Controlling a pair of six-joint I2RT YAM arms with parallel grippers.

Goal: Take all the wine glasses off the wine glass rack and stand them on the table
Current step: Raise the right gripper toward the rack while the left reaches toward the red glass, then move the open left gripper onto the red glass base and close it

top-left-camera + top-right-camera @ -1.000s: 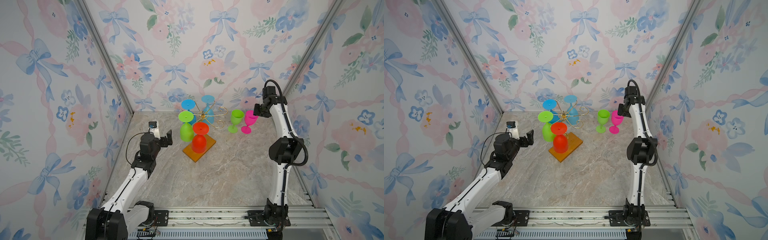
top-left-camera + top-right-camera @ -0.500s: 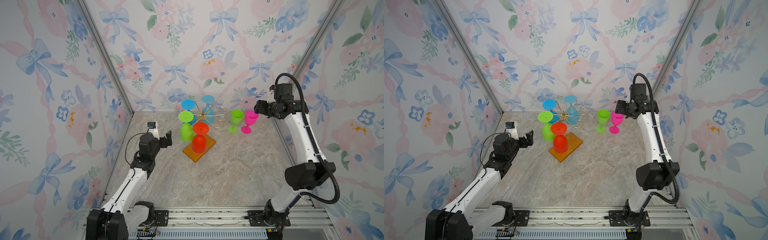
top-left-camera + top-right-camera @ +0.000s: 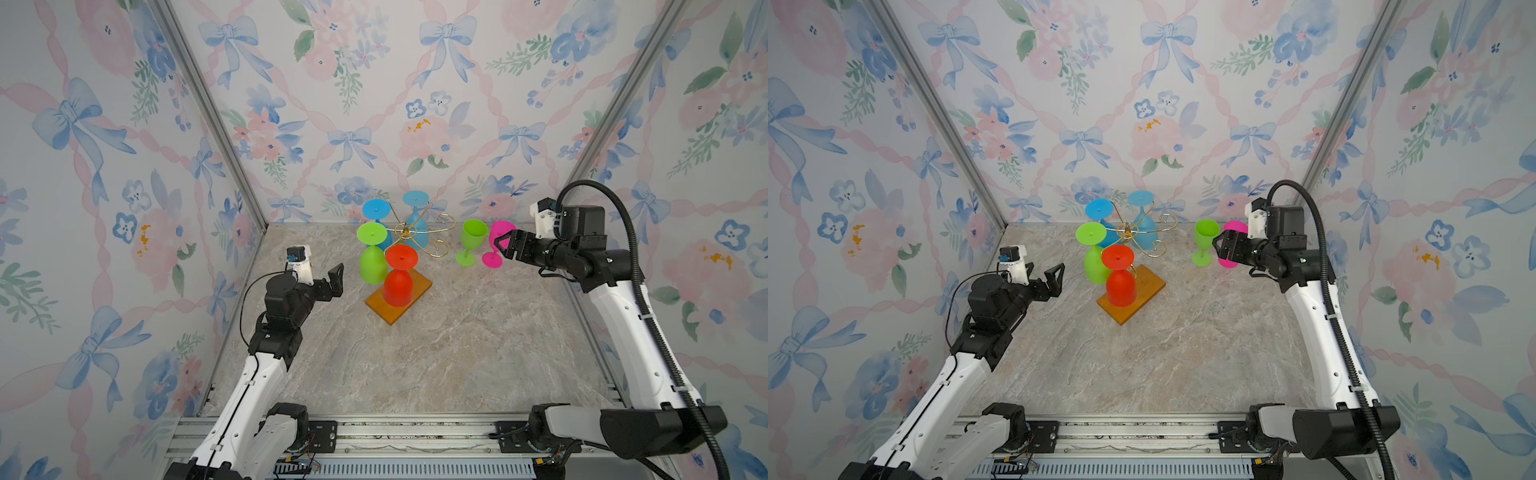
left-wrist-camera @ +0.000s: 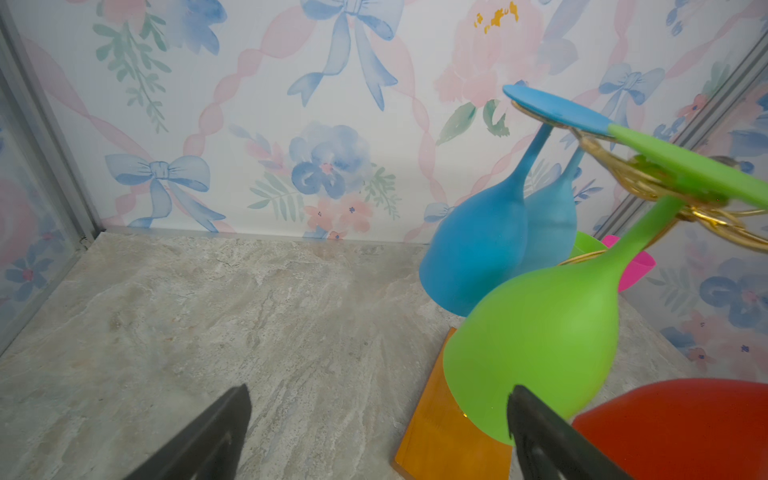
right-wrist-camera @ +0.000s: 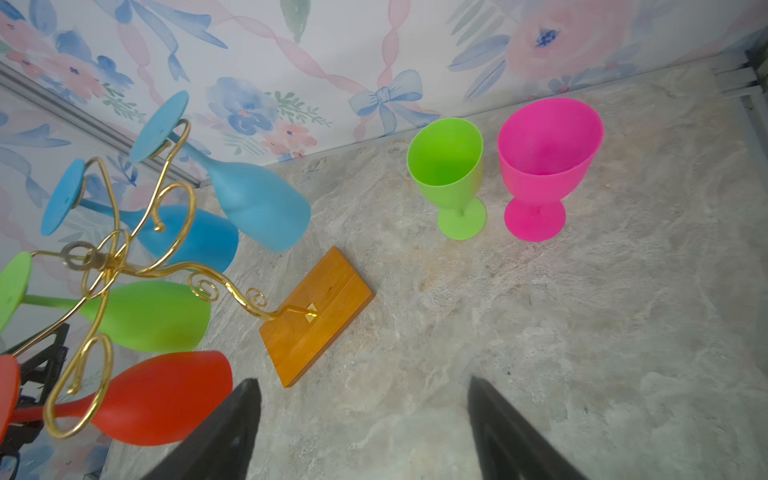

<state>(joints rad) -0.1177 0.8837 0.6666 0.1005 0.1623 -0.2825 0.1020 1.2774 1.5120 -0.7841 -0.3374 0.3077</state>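
- The wine glass rack (image 3: 406,230) stands on its orange-brown wooden base (image 3: 420,286) towards the back of the marbled worktop (image 3: 415,365).
- Four glasses hang upside down from the rack's gold arms. The red wine glass (image 3: 398,286) is at the front, over the base, and the green wine glass (image 3: 372,270) is just beside it. The two blue wine glasses (image 3: 417,232) hang behind.
- The rack's two arms on the side away from the green wine glass carry nothing.
- The left hand (image 3: 334,282) is released and empty. It sits near the rack on the green wine glass's side, clear of that glass in both top views. In the left wrist view one of its fingers (image 4: 540,432) overlaps the green bowl.
- An upright green glass (image 3: 473,239) and an upright pink glass (image 3: 500,228) stand side by side on the worktop, apart from the rack on its bare-armed side.
- The right hand (image 3: 500,248) is spread open with nothing in it. It is next to the upright pink glass and points towards the rack.
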